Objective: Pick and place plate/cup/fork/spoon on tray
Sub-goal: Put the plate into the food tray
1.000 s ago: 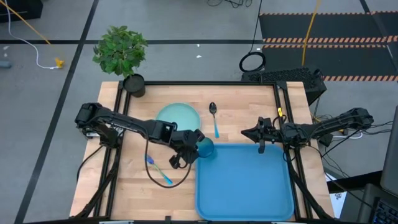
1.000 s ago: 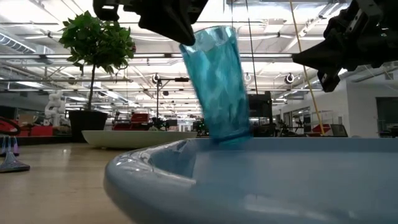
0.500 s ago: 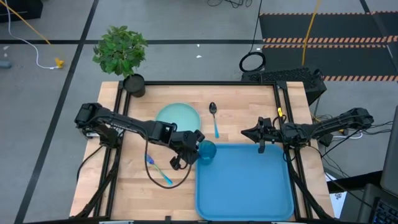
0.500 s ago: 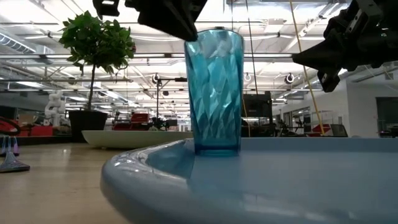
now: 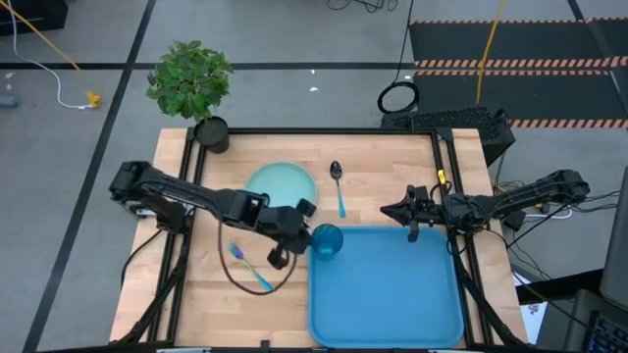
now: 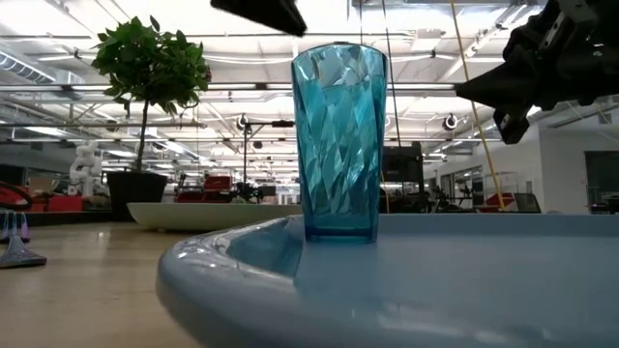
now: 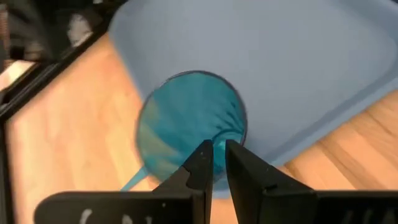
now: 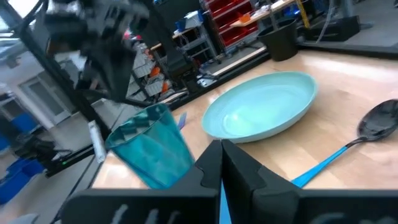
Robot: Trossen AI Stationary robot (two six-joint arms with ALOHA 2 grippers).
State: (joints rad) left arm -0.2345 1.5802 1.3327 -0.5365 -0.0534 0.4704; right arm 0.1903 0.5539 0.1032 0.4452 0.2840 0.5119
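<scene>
On the left of the table, the fork (image 5: 252, 269) is being left flat on the bare wood, and the plate (image 5: 283, 183) lies beyond it. The left gripper (image 5: 298, 227) is being held just beside the cup (image 5: 327, 240), its fingers (image 7: 200, 163) nearly together and gripping nothing. The cup is standing upright in the tray's (image 5: 392, 294) far-left corner. The spoon (image 5: 338, 184) lies between plate and right gripper (image 5: 392, 210), whose fingers are pressed together, empty.
</scene>
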